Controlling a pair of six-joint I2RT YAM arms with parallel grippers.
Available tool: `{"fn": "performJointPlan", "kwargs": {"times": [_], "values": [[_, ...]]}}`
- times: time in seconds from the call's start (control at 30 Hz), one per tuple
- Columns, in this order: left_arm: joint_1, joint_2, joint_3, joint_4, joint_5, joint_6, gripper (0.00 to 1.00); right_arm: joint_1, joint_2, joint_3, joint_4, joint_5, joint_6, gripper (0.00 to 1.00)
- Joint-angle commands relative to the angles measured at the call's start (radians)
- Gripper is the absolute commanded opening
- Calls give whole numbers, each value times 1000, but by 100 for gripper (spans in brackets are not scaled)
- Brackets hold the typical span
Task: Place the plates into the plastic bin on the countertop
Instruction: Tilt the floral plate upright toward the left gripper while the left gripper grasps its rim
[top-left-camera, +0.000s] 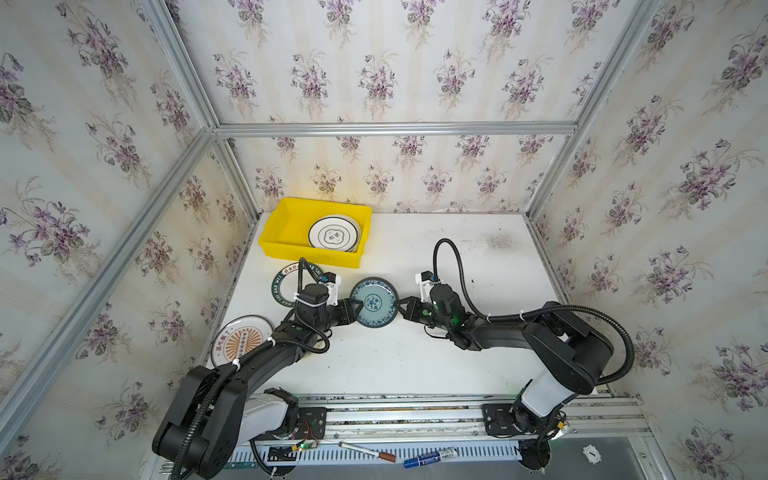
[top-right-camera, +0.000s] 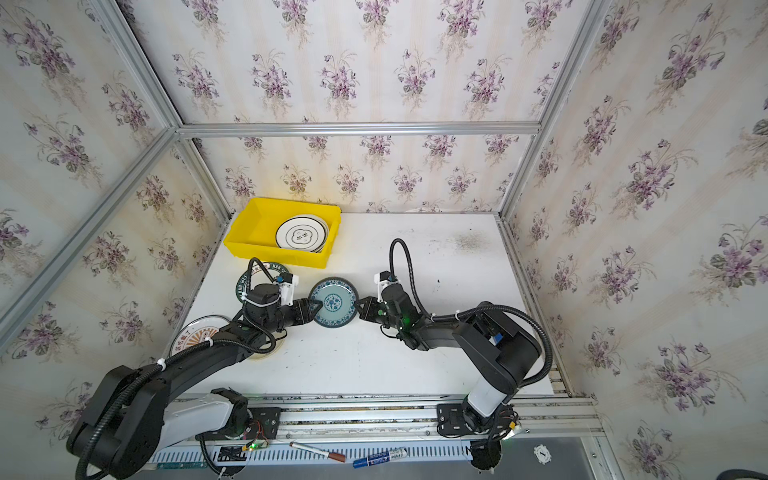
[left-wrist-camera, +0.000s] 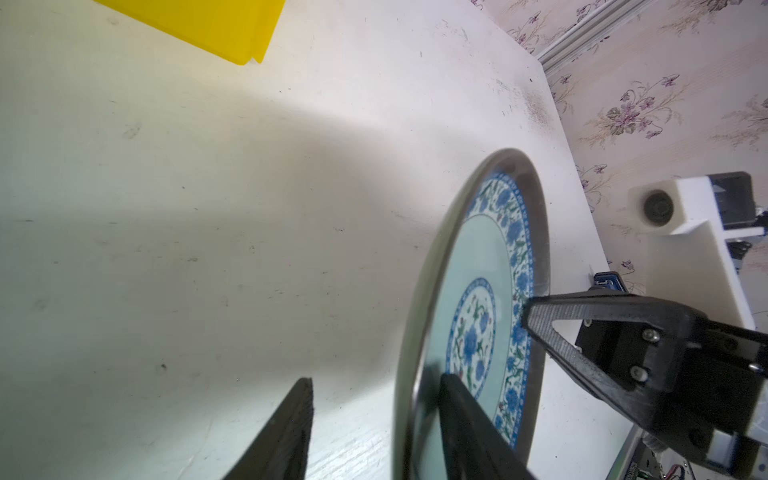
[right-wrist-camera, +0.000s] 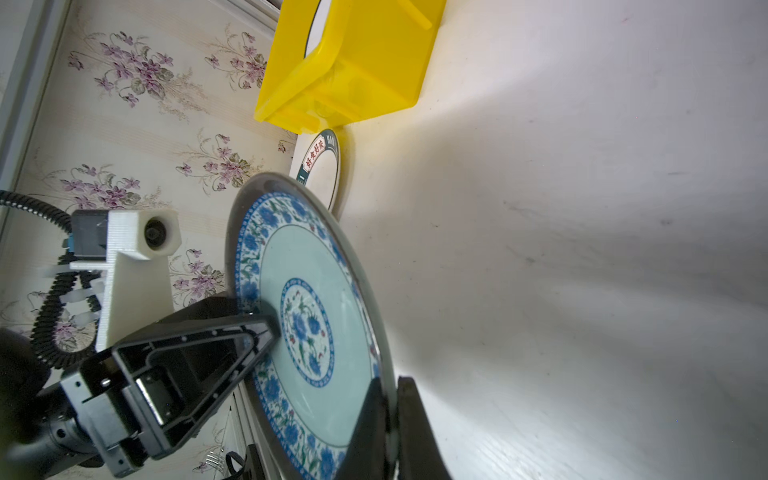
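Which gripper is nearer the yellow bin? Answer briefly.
Left. The left gripper straddles the teal plate's rim on the side toward the yellow bin; the right gripper grips the plate's opposite rim, farther from the bin.

Blue marker (top-left-camera: 430, 457), red-tipped pen (top-left-camera: 365, 451)

Teal patterned plate (top-left-camera: 374, 302) hangs above countertop (top-left-camera: 415, 357); white plates (top-left-camera: 334, 233) stacked in yellow bin (top-left-camera: 282, 232).
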Motion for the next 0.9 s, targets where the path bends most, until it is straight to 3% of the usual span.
{"fn": "performJointPlan", "kwargs": {"times": [0.0,0.07,0.17,0.37,0.57,0.73,0.87], "values": [[1,7,4,23,13,2,39,5,-20,8,28,5,-22,0],[1,13,7,25,14,-1,27,5,-25,11,22,5,-25,0],[3,18,8,25,13,-2,23,8,-22,16,21,2,-27,0],[4,21,11,21,-8,9,4,11,7,40,21,-34,-27,0],[3,53,23,11,-20,24,0,19,9,53,28,-60,-21,0],[3,36,26,-9,-27,28,0,27,-23,71,-64,-55,-47,0],[2,-7,21,-19,-50,33,0,35,-26,96,-113,-55,-60,8]]}}
